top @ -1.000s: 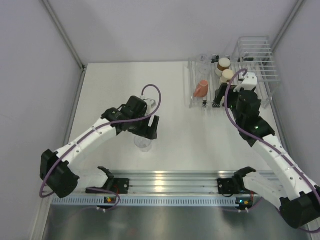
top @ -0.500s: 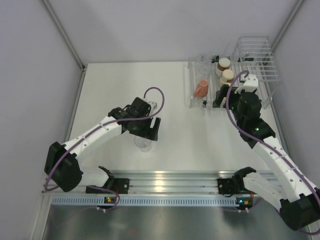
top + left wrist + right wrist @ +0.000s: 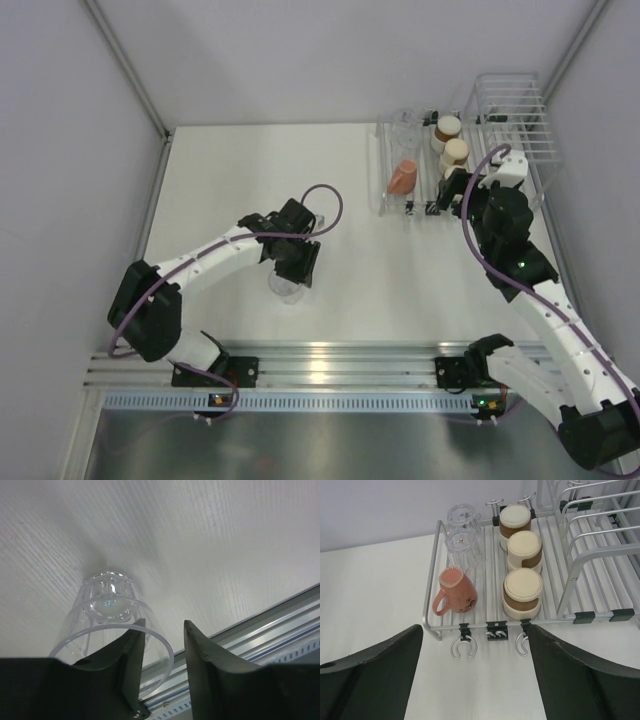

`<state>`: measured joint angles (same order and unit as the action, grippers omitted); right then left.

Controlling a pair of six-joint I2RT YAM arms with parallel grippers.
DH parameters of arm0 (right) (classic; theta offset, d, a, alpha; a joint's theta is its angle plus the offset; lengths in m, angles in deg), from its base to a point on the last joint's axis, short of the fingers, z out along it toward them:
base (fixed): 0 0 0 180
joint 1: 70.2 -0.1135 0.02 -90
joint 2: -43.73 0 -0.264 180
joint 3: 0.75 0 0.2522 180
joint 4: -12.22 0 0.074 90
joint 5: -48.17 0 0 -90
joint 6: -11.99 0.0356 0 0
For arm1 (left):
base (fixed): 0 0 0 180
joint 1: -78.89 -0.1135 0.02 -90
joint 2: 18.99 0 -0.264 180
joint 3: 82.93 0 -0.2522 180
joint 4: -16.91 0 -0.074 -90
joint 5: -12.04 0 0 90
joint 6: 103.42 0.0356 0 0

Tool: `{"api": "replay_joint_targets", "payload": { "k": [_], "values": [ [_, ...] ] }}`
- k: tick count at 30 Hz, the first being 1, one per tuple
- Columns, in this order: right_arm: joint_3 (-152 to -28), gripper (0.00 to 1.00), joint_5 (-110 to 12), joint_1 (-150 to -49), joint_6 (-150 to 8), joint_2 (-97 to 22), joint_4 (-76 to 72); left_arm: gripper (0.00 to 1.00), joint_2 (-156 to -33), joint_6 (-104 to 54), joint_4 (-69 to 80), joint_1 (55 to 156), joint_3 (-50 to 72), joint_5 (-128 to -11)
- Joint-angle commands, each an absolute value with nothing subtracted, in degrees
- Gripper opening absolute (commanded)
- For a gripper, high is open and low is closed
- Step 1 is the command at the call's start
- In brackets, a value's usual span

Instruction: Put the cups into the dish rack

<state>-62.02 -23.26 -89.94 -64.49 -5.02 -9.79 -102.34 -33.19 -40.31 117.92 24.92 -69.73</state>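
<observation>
Left gripper straddles the rim of a clear cup standing mouth-up on the white table, with grey walls around. Its jaws are narrower than a second ago but not yet pinching the cup's wall. Right gripper gapes empty before the dish rack, which holds brown cups, clear ones and a salmon mug.

The dish rack sits upper right on the table, its tall basket on the right side. On its low part three cups form a line; left of them sits a handled cup, with two more cups behind it. A lone cup stands left of centre.
</observation>
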Motion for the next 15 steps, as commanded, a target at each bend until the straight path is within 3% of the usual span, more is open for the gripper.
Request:
{"api": "replay_joint_targets", "payload": {
  "k": [1, 3, 4, 7, 15],
  "values": [
    [-61.53, 0.86, -23.37, -88.74, -65.00, -3.47, -8.48, 0.39, -103.71, -33.11, -38.42, 118.09, 23.98, -68.38],
    [-61.44, 0.86, -23.37, -88.57, -64.83, -3.03, -8.48, 0.32, -104.51, -32.67, -38.51, 118.18, 23.98, -67.94],
    [-61.18, 0.86, -23.55, -88.48, -64.83, -2.77, -8.48, 0.21, -104.77, -32.76, -38.42, 118.18, 24.07, -67.85],
    [-60.74, 0.86, -23.55, -88.48, -64.30, -2.42, -8.39, 0.00, -104.77, -32.58, -38.51, 118.18, 24.07, -68.29],
    [-58.19, 0.87, -23.72, -88.21, -62.89, -0.04, -8.13, 0.00, -103.28, -31.35, -38.51, 118.09, 18.98, -71.10]
  ]
}}
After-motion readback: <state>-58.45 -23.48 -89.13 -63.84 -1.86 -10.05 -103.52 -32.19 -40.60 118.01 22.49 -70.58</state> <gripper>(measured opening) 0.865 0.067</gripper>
